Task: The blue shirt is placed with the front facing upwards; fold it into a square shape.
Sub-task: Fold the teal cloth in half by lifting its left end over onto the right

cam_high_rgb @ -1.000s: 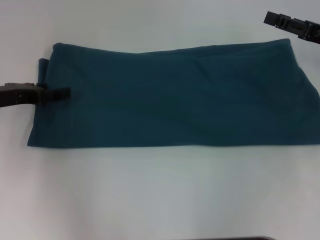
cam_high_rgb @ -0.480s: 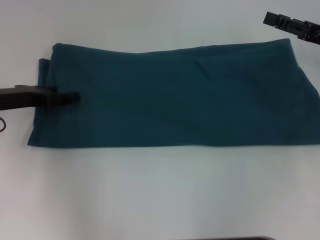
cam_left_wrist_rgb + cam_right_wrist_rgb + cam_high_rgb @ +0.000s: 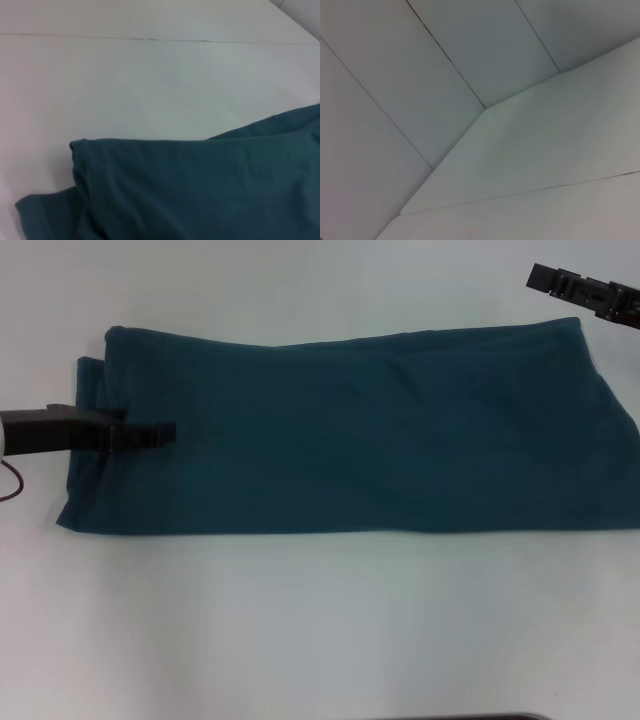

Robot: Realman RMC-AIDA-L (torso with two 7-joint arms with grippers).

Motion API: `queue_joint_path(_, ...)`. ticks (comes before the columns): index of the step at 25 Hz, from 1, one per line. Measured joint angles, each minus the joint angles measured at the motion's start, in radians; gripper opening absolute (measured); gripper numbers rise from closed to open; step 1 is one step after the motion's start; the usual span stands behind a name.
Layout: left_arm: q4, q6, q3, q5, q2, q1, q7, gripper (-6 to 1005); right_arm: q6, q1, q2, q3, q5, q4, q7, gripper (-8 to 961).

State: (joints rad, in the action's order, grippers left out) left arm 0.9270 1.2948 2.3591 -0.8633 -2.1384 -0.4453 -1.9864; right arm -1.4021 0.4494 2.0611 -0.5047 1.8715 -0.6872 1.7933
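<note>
Plain teal-blue shirt [image 3: 350, 435], white table [image 3: 320, 630]

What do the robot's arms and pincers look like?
Both are dark. The left pincer is a slim black bar on a dark brownish block, with a pale wrist part and a thin dark cable looping below it. The right pincer is black and blocky with ridged edges.

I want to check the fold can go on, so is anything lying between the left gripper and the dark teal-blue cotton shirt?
Nothing visible does. The left gripper is already over the left end of the dark teal-blue cotton shirt, which lies as a long band on the white table. The right gripper sits beyond the shirt's far right corner.
</note>
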Motion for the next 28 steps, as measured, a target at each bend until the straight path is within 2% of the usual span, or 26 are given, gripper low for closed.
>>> queue_joint_path(6, 0.009, -0.009, 0.008, 0.000, 0.009, 0.006, -0.002, 796, 0.000, 0.001, 0.001, 0.000, 0.000, 0.000, 0.000, 710)
queue_joint_path(9, 0.011, -0.018, 0.013, 0.000, 0.025, 0.013, -0.008, 796, 0.000, 0.001, 0.001, 0.000, 0.000, 0.000, 0.000, 711)
queue_joint_path(13, 0.031, -0.020, 0.014, 0.001, 0.031, 0.024, -0.012, 795, 0.001, 0.002, 0.001, 0.000, 0.000, 0.000, 0.000, 711)
queue_joint_path(21, 0.160, 0.013, 0.011, 0.043, 0.030, 0.047, -0.117, 795, 0.004, 0.009, 0.002, 0.000, 0.000, 0.000, 0.000, 711)
queue_joint_path(28, 0.177, 0.033, 0.002, 0.164, 0.017, 0.005, -0.256, 796, 0.008, 0.011, 0.002, 0.000, 0.000, 0.000, 0.000, 710)
